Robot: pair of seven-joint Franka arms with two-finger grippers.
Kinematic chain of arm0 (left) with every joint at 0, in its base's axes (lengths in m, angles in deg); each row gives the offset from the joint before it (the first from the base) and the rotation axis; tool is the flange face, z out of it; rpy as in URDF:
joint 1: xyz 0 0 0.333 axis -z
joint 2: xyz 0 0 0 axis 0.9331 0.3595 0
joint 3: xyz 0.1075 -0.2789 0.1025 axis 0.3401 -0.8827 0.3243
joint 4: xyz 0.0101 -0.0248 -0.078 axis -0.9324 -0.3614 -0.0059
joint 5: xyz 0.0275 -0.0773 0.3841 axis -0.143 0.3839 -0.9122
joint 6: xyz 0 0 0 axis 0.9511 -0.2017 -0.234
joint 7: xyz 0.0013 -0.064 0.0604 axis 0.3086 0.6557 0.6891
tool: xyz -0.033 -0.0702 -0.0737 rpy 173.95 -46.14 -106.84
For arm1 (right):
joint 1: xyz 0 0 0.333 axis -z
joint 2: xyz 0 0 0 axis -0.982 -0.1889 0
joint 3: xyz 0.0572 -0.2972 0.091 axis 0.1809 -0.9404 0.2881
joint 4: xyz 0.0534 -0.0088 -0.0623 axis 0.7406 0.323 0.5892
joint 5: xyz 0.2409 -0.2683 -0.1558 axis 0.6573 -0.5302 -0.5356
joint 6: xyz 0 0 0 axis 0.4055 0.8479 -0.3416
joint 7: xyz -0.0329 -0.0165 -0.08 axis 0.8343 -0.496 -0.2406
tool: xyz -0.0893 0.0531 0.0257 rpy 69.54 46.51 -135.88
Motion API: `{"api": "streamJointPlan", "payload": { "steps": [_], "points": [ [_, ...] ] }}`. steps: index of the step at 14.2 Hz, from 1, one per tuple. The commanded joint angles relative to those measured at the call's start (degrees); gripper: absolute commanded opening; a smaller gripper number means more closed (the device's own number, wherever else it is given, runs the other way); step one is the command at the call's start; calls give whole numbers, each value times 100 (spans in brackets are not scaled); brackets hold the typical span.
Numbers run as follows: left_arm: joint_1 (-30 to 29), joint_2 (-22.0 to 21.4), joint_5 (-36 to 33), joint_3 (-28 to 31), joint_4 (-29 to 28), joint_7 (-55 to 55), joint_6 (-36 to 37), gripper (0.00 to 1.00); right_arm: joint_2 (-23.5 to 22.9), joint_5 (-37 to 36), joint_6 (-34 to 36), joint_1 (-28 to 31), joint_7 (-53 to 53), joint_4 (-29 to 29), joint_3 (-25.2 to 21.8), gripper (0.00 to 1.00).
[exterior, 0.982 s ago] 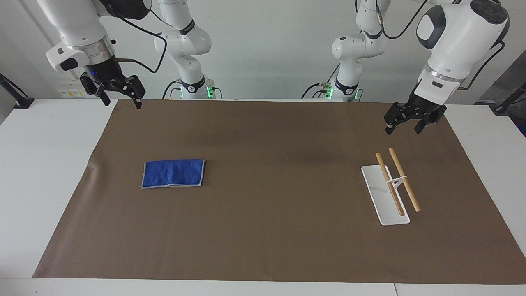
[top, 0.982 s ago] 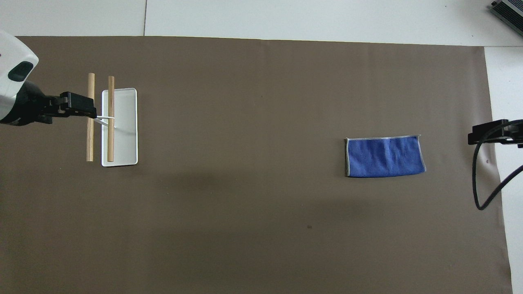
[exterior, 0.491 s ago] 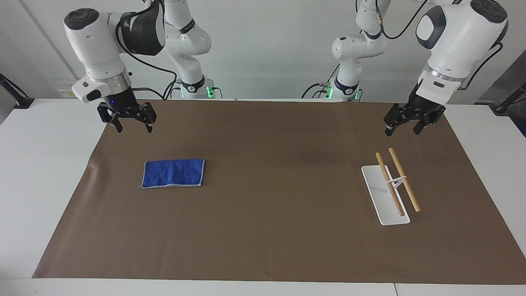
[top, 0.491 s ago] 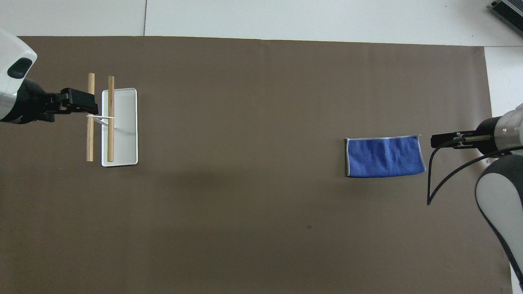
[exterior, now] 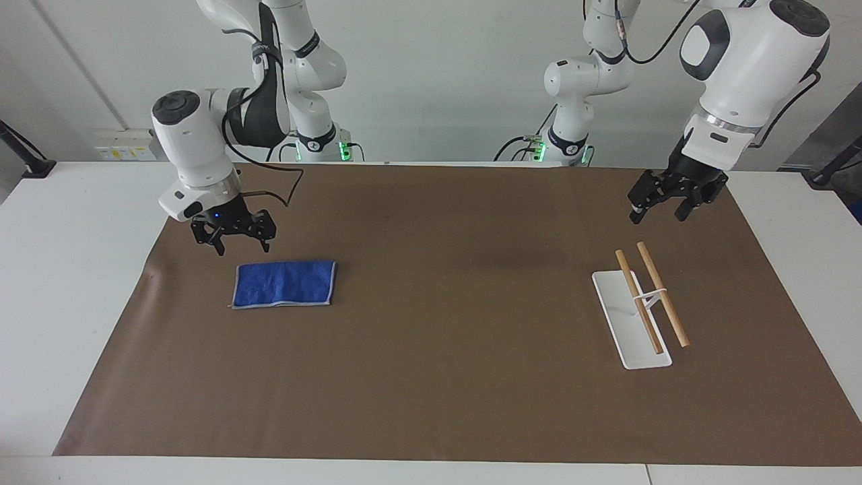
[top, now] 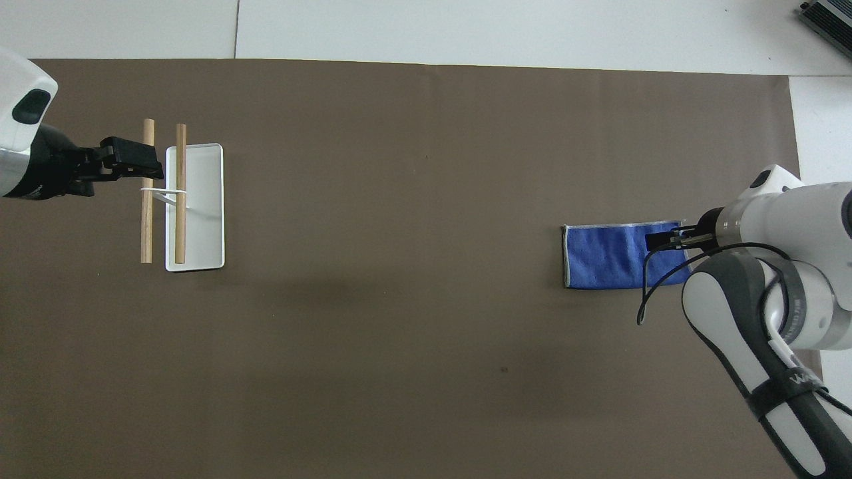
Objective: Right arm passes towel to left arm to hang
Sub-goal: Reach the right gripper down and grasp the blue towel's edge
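Right claw [exterior: 242, 245] hangs open just above towel [exterior: 284, 284].

A white table [exterior: 40, 269] carries a brown mat [exterior: 444, 377] over most of its top. On the mat, the blue towel [exterior: 284, 283] lies flat toward the right arm's end. A white rack [exterior: 630, 320] with two wooden bars stands toward the left arm's end, well apart from the towel.

One camera sits high across the table, facing the robots; the other looks steeply down from above them. Both share the brown paper mat [exterior: 444, 377] [top: 399, 332], seemingly at similar range.
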Motion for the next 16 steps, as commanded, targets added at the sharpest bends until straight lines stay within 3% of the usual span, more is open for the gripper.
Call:
{"api": "streamJointPlan", "payload": {
  "steps": [1,5,15,16],
  "points": [
    [21,-278,179,33,-457,348,-329,100,-210,148,-562,63,373,269,30,100],
    [13,-489,197,33,-1002,1226,-988,100,-263,165,-1030,90,418,754,30,100],
    [4,-516,197,42,-1047,1369,-989,100,-685,684,-1382,90,866,745,30,100],
    [13,-516,197,42,-1047,1369,-989,100,-685,684,-1382,90,875,745,30,89]
  ]
}}
